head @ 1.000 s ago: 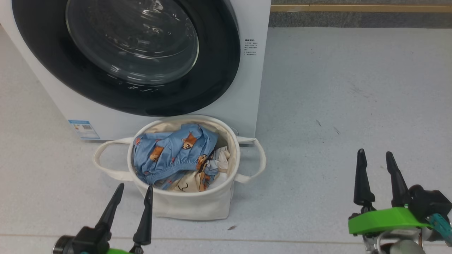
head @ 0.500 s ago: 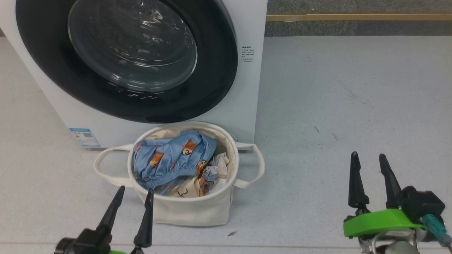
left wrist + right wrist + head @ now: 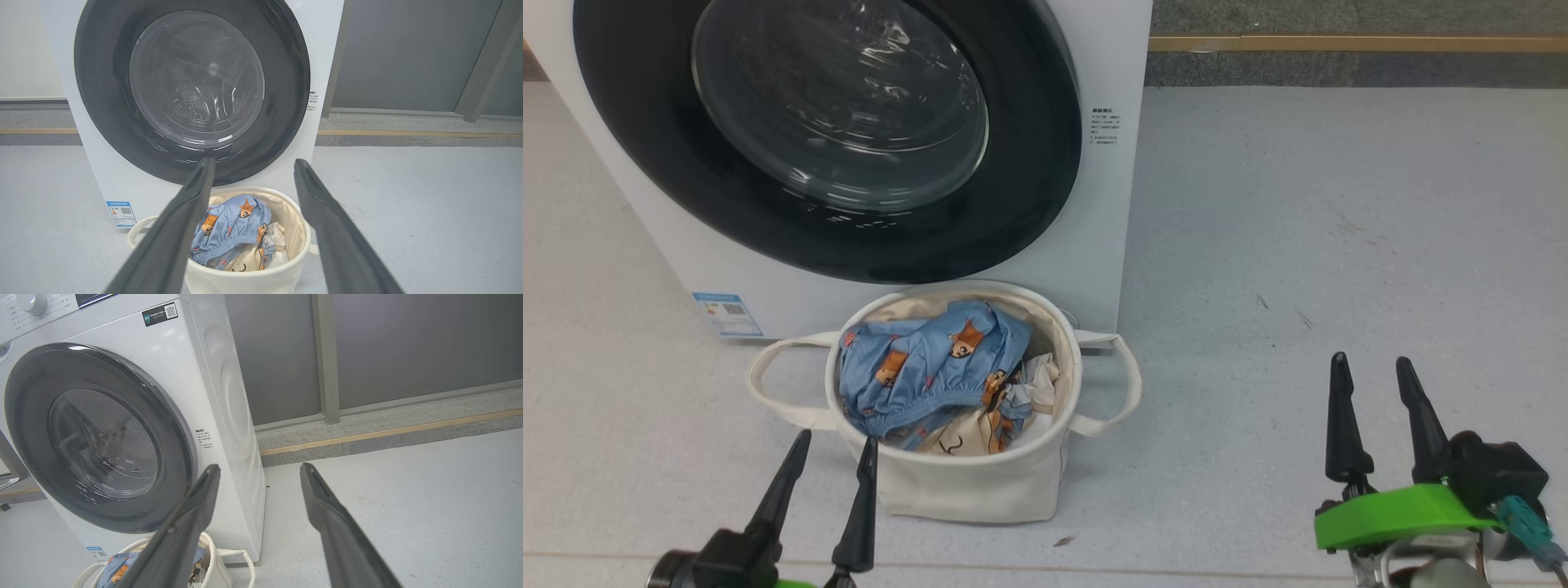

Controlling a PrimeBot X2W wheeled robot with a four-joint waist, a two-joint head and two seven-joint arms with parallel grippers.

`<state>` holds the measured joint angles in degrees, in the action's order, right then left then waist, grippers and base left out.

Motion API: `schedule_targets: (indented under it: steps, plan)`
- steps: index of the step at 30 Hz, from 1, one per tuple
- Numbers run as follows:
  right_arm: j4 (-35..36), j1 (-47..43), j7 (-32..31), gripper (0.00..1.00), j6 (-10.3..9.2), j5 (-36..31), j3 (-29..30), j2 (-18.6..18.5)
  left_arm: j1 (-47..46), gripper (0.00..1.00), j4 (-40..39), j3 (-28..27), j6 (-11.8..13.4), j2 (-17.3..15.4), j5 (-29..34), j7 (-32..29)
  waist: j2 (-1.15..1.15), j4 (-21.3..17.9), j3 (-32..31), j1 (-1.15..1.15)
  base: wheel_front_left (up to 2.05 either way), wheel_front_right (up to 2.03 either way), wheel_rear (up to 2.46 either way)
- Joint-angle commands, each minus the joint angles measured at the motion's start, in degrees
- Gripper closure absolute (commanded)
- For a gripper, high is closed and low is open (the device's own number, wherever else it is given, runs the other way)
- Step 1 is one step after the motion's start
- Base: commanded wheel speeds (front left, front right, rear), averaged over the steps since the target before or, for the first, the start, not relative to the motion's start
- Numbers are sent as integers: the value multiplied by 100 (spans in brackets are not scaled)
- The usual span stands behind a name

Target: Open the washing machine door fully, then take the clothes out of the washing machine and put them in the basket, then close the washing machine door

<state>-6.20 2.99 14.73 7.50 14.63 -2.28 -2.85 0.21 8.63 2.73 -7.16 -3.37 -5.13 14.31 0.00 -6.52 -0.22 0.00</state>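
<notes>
The left claw and right claw hovered low, both spread wide and empty, fingers aimed toward the shut washing machine door.

The head view has shifted a little: the machine, basket and floor now sit slightly lower and further right in it, and more of the dark strip behind the floor shows. The right end effector has drifted slightly left, toward the basket.
</notes>
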Motion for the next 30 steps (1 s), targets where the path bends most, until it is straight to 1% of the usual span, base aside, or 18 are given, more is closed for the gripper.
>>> schedule_targets:
  steps: [1,18,30]
  plan:
    - [165,93,27,0,-1,-42,-156,-3,-131,0,-185,-217,-31,6,71,69,0,9,-2,0,0,0,0]
    - [157,134,27,0,-1,-36,-150,-3,-114,0,-177,-237,-32,18,108,69,0,-35,-25,0,0,0,0]
    - [122,149,27,0,-1,-56,-179,-3,-138,0,-156,-190,-32,24,80,69,0,28,-5,0,0,0,0]
